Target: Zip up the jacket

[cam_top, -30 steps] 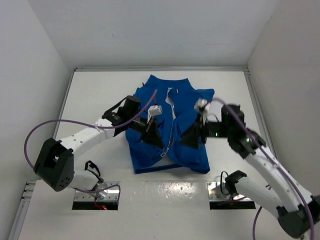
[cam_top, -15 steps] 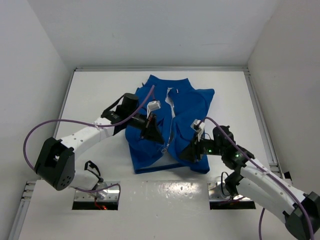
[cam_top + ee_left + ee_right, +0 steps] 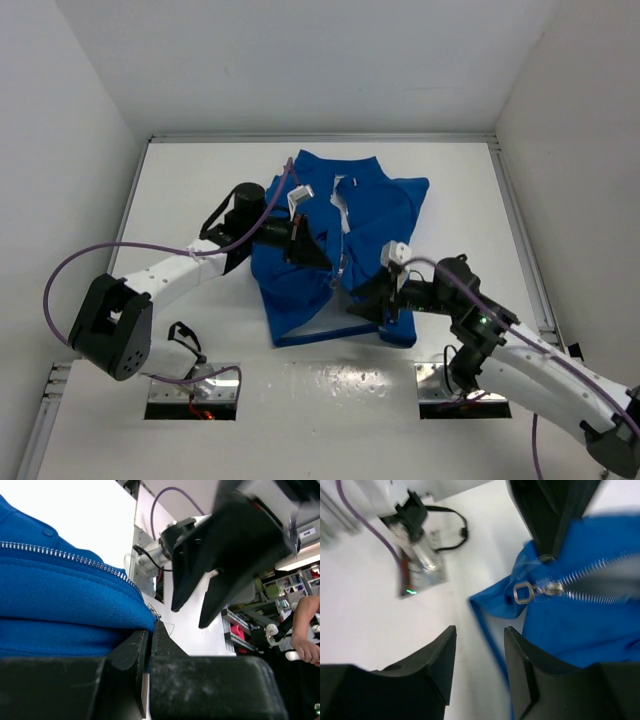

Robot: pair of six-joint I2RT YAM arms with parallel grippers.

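Note:
The royal-blue jacket (image 3: pixel 375 205) lies on the white table, collar at the far side, its silver zipper (image 3: pixel 345 255) running down the middle. My left gripper (image 3: pixel 318 255) is shut on the jacket's fabric beside the zipper's lower end and holds it lifted; the left wrist view shows the jaws pinching the blue cloth (image 3: pixel 150 629) under the zipper teeth (image 3: pixel 65 555). My right gripper (image 3: pixel 362 305) is open and empty, just off the near hem. In the right wrist view its fingers (image 3: pixel 479 632) gape below the zipper pull (image 3: pixel 522 592), apart from it.
White walls enclose the table on three sides. Two cut-outs with cables sit at the near edge (image 3: pixel 195 390) (image 3: pixel 460 388). A small board with a green light (image 3: pixel 417 575) shows to the left in the right wrist view. The purple cable (image 3: pixel 110 250) loops over the left arm.
My right gripper has moved from the jacket's right half down and left to the near hem. My left gripper has shifted slightly up and toward the far side, lifting the fabric by the zipper.

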